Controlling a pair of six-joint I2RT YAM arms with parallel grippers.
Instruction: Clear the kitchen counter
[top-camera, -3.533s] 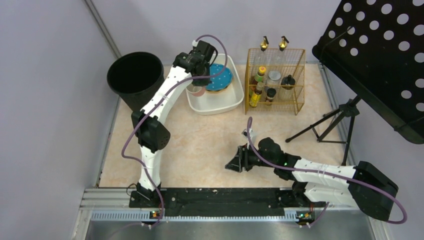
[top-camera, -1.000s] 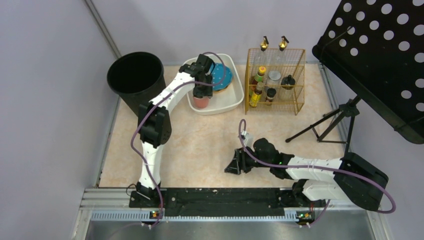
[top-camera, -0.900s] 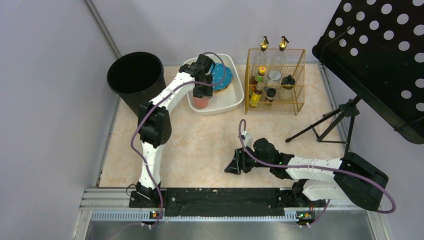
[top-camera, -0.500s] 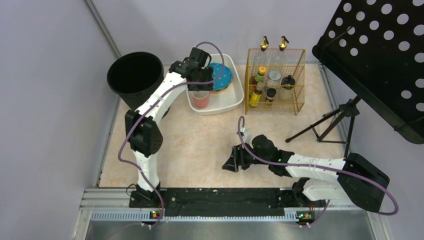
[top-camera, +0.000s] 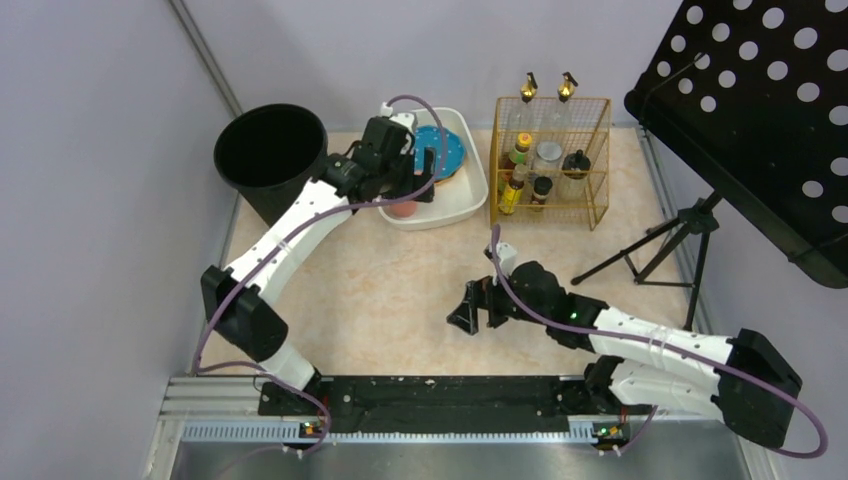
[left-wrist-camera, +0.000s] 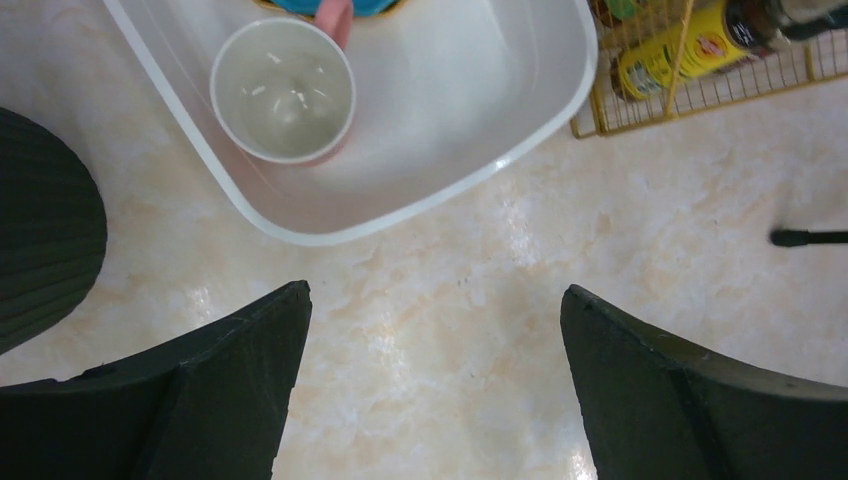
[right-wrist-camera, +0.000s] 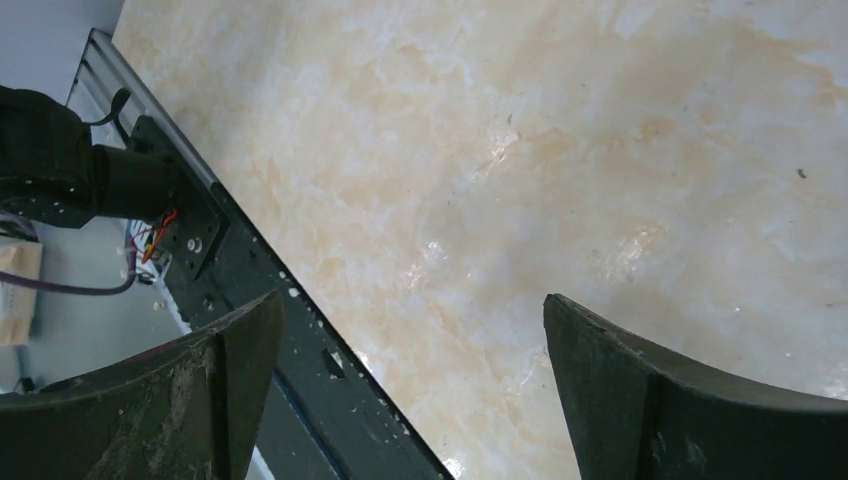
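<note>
Your left end effector (left-wrist-camera: 435, 295) and right end effector (right-wrist-camera: 412, 300) are both wide apart and empty, and the tabletop (top-camera: 400, 280) below them looks hard, smooth and too flat to grab.

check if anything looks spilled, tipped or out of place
Nothing stands out. The pink cup stands upright in the white plastic basin, bottles sit inside the yellow wire rack, the beige marbled counter shows no spill.

Lighting bright and even, from overhead. Shadows short and soft. Pale glare patches on the counter (left-wrist-camera: 440, 350) in both wrist views. Fingers (right-wrist-camera: 650, 400) of the right pincer (right-wrist-camera: 412, 298) dark, slightly soft.
</note>
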